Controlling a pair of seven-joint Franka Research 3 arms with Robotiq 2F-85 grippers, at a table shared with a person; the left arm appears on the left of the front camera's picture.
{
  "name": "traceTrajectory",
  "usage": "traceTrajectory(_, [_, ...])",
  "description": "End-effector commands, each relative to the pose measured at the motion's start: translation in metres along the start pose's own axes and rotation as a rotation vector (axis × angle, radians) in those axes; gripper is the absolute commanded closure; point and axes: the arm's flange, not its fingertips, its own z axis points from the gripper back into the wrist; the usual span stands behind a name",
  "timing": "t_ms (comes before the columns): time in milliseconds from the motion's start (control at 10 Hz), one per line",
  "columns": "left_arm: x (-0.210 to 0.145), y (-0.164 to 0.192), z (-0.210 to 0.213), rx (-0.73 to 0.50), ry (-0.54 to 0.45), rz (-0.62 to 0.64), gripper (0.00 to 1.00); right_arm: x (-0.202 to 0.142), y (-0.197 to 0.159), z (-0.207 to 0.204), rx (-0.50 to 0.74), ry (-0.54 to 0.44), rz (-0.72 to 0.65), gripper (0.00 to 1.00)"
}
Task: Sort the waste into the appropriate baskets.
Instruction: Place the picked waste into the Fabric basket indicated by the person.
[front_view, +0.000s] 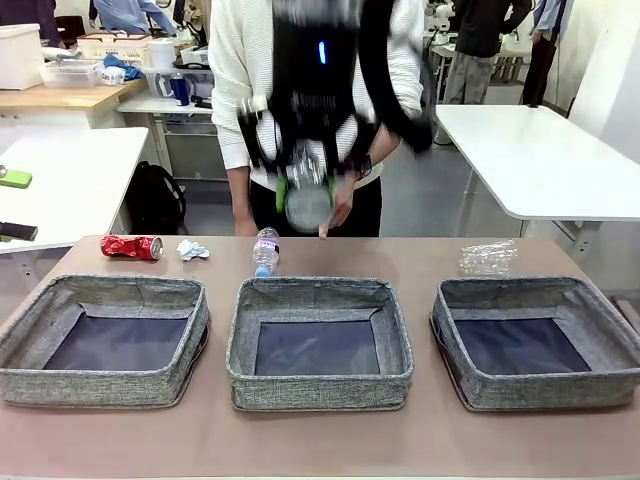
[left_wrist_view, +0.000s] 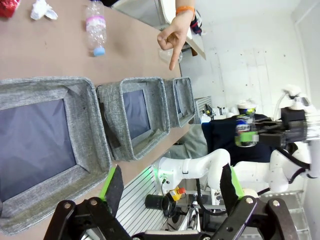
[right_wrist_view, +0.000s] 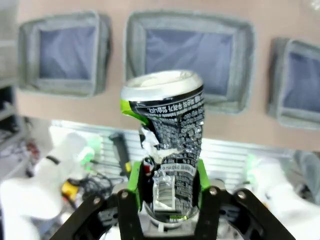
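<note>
My right gripper (front_view: 308, 190) hangs high over the table's far middle, shut on a crushed dark silver-black can (right_wrist_view: 167, 135), its green pads (right_wrist_view: 134, 181) pressing the can's lower half. Three grey woven baskets stand in a row: left (front_view: 100, 385), middle (front_view: 320, 390), right (front_view: 540, 390). Behind them lie a red can (front_view: 131, 247), a white paper wad (front_view: 192, 250), a clear bottle (front_view: 265, 250) and crumpled clear plastic (front_view: 488, 258). My left gripper (left_wrist_view: 172, 185) is open off the table's near-left side, holding nothing, looking along the basket row (left_wrist_view: 90, 125).
A person stands at the far edge behind the held can, one hand (front_view: 340, 212) pointing a finger down at the table beyond the middle basket. All three baskets show bare dark bottoms. White tables stand farther off at left and right.
</note>
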Motion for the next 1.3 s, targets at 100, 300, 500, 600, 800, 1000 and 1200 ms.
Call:
traceTrajectory(100, [0.000,0.000,-0.002,-0.018,-0.006,-0.023,0.00,-0.008,-0.043,-0.112,0.115,0.077,0.043,0.52])
traceTrajectory(300, [0.000,0.000,-0.002,-0.018,-0.006,-0.023,0.00,0.006,-0.056,-0.158,0.096,-0.002,0.042,0.52])
traceTrajectory(500, [0.000,0.000,-0.002,-0.018,-0.006,-0.023,0.00,0.014,-0.066,-0.180,0.112,0.042,0.009,0.52])
traceTrajectory(600, [0.000,0.000,-0.002,-0.018,-0.006,-0.023,0.00,0.015,-0.067,-0.186,0.100,0.047,0.003,0.52])
traceTrajectory(800, [0.000,0.000,-0.002,-0.018,-0.006,-0.023,0.00,0.016,-0.068,-0.185,0.107,0.036,-0.011,0.52])
traceTrajectory(1000, [0.000,0.000,-0.002,-0.018,-0.006,-0.023,0.00,0.017,-0.069,-0.185,0.102,0.026,-0.017,0.00])
traceTrajectory(1200, [0.000,0.000,-0.002,-0.018,-0.006,-0.023,0.00,0.018,-0.070,-0.185,0.109,0.020,-0.022,0.00])
